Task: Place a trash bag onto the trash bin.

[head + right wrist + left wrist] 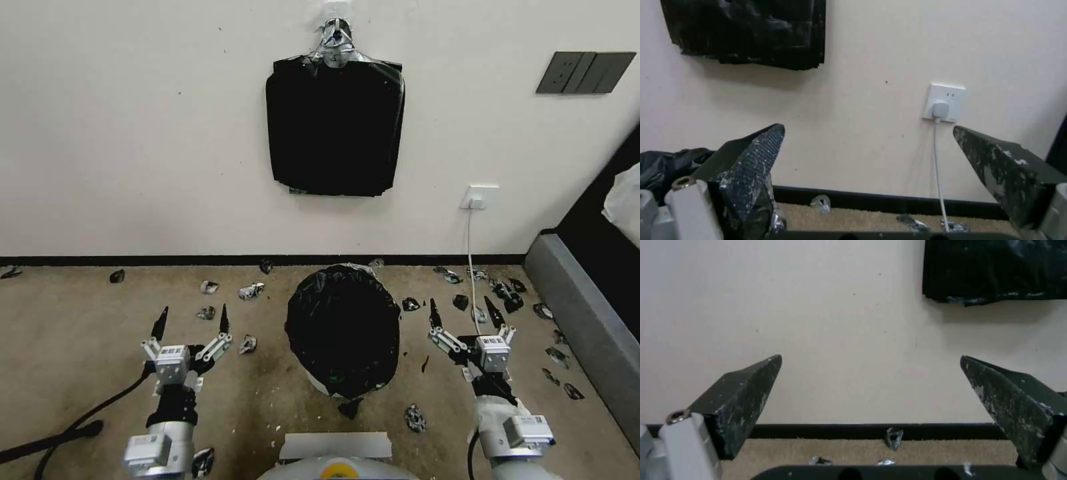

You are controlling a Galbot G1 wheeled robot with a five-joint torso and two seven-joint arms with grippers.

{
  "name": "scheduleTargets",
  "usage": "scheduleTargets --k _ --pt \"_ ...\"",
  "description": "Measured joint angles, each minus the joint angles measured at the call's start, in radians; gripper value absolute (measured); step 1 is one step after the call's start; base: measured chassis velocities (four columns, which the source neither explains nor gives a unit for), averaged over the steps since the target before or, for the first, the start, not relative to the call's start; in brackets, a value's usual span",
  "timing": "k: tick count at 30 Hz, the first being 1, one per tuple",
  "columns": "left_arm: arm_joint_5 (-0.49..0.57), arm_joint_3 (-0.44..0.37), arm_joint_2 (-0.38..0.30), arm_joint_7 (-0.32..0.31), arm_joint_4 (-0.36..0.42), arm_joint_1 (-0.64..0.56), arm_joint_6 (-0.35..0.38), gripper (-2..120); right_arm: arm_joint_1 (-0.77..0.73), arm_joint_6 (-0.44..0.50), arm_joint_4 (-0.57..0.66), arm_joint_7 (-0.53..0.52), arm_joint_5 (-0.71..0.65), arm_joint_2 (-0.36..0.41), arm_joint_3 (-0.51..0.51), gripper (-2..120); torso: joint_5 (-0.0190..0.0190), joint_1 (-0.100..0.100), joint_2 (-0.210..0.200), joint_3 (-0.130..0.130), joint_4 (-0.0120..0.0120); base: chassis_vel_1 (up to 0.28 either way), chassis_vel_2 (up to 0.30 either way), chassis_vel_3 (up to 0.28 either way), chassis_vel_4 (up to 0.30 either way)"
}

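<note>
Beige carpet (80,333) carries the bagged trash bin (319,381) and, seemingly, plastic scraps (251,291).

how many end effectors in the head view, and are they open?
2. The left end effector hovers open left of the round cream-white plastic trash bin; the right end effector hovers open to its right.

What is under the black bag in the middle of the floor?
The trash bag drapes over the trash bin, whose cream lower wall peeks out at the bottom. The bin's rim and inside are covered.

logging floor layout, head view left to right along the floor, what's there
left gripper, fingers open → trash bag over the trash bin → right gripper, fingers open → grey ledge
</note>
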State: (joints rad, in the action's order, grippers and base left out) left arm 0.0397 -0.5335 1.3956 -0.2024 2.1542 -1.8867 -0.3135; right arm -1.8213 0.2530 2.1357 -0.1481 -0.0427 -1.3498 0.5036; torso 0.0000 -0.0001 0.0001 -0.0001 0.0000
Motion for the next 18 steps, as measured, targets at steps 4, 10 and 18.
scheduleTargets --k 4,10,18 --pt "0.002 0.001 -0.001 -0.001 0.0 0.001 0.002 100 0.001 -0.002 0.0 -0.001 -0.002 0.001 -0.001 100 0.0 0.0 0.0 0.0 0.0 0.0 0.0 0.0 0.0" --pt "0.003 0.002 -0.002 -0.001 0.0 0.002 0.004 100 0.002 -0.004 0.0 -0.002 -0.004 0.002 -0.002 100 0.0 0.0 0.0 0.0 0.0 0.0 0.0 0.0 0.0" --pt "0.004 0.002 -0.002 -0.002 0.0 0.003 0.005 100 0.003 -0.006 0.001 -0.003 -0.005 0.002 -0.003 100 0.0 0.0 0.0 0.0 0.0 0.0 0.0 0.0 0.0"
